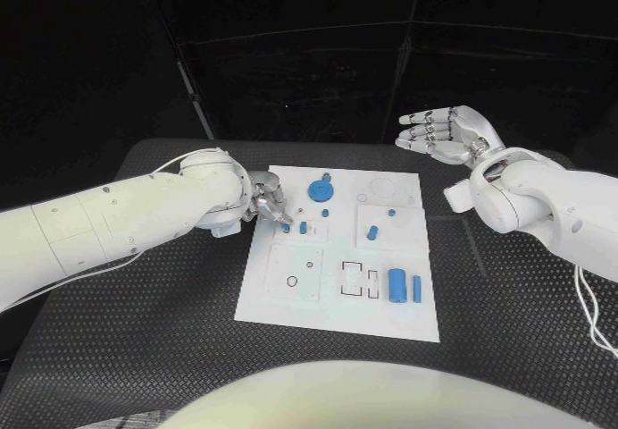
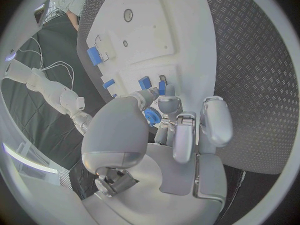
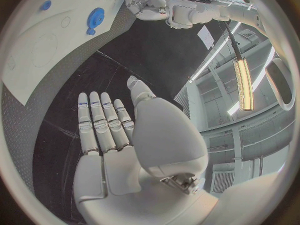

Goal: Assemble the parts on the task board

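The white task board (image 1: 338, 299) lies flat in the middle of the black bench (image 1: 154, 304), its long side running away from the robot.

The left robot hand (image 1: 270, 204) reaches in over the board's far left part, fingers pointing down at the surface. Its fingertips (image 2: 164, 105) sit right at a small blue peg (image 1: 286, 228) there; the left wrist view shows the thumb and a finger closing around a small blue piece (image 2: 162, 88), so this hand appears to be pinching it, with the other fingers loosely curled beside.

A second small blue peg (image 1: 303, 228) stands just beside the first. Farther back on the board sits a blue gear (image 1: 321, 189), with a tiny blue stud (image 1: 326, 213) near it. Toward the board's middle lies a short blue pin (image 1: 372, 233). In the near right part a larger blue cylinder (image 1: 398, 284) lies beside a thinner blue rod (image 1: 417, 286), the two close but apart.

The right robot hand (image 1: 439, 133) is raised well off the bench beyond the board's far right corner, palm open, fingers straight and side by side, grasping nothing.
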Motion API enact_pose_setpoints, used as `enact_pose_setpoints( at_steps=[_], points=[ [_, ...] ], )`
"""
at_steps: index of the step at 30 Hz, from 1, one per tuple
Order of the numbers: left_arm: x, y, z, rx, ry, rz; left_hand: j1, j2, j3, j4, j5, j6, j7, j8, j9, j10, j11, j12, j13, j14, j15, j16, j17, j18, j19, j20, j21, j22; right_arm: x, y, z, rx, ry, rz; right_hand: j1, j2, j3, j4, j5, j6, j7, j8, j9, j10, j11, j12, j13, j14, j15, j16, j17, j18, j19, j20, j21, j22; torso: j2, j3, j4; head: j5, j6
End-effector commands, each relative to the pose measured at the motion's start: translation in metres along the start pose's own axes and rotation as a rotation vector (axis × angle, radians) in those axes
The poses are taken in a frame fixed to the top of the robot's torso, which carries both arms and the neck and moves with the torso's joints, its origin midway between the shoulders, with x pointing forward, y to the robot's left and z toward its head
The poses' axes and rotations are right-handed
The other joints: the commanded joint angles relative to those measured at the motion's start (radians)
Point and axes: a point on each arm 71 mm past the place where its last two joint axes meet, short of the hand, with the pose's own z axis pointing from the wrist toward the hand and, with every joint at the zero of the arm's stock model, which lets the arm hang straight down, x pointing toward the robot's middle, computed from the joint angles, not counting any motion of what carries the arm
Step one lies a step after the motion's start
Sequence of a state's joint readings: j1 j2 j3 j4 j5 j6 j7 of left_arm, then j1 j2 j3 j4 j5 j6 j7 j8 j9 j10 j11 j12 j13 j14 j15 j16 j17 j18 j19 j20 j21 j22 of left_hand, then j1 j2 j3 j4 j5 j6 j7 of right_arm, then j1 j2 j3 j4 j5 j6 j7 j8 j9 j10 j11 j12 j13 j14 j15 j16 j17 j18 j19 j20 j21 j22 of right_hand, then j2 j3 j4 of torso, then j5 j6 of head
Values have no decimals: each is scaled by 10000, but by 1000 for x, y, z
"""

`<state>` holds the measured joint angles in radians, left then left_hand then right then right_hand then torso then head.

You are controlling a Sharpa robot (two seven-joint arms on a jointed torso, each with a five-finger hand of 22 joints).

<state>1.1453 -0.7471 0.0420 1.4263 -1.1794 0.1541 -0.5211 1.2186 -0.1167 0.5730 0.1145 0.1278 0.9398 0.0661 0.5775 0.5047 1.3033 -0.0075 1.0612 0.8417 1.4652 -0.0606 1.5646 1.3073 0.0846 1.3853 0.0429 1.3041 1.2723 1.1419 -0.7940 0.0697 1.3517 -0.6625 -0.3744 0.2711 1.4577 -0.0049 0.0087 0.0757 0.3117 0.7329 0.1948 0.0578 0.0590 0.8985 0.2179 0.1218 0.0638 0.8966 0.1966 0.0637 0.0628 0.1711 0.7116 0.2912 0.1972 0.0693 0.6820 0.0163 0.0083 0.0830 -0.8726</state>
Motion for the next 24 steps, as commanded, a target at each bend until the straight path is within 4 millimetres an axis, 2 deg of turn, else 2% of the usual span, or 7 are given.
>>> enact_pose_setpoints(
  at_steps=[1, 24],
  points=[
    [2, 1, 0, -63, 188, 288, 22, 42, 1499, -1433, 46, 17, -46, 31, 17, 132, -84, 14, -10, 1056, -93, 62, 2635, -56, 71, 0, 53, 2, -1, 2, 1, -145, -52, 40, -85, -14, -3, -43, -33, -83, 685, -30, -13, -84, 10, -57, -16, -91, -11, -35, -14, -55, 98, -13, -60, -21, 1, 0, 3, 8, 0],
    [6, 1, 0, -68, 418, 431, -9, 6, 1551, -1457, 98, 19, -52, 67, 36, 126, -90, -19, -48, 1056, -97, 62, 2635, -59, 79, -5, 61, 16, -1, 1, 1, -65, -27, 207, -117, -8, -2, -58, -36, -88, 703, -28, -12, -86, 21, -62, -15, -96, -7, -34, -13, -59, 114, -13, -85, -27, 5, 2, -2, 10, 0]
  ],
)
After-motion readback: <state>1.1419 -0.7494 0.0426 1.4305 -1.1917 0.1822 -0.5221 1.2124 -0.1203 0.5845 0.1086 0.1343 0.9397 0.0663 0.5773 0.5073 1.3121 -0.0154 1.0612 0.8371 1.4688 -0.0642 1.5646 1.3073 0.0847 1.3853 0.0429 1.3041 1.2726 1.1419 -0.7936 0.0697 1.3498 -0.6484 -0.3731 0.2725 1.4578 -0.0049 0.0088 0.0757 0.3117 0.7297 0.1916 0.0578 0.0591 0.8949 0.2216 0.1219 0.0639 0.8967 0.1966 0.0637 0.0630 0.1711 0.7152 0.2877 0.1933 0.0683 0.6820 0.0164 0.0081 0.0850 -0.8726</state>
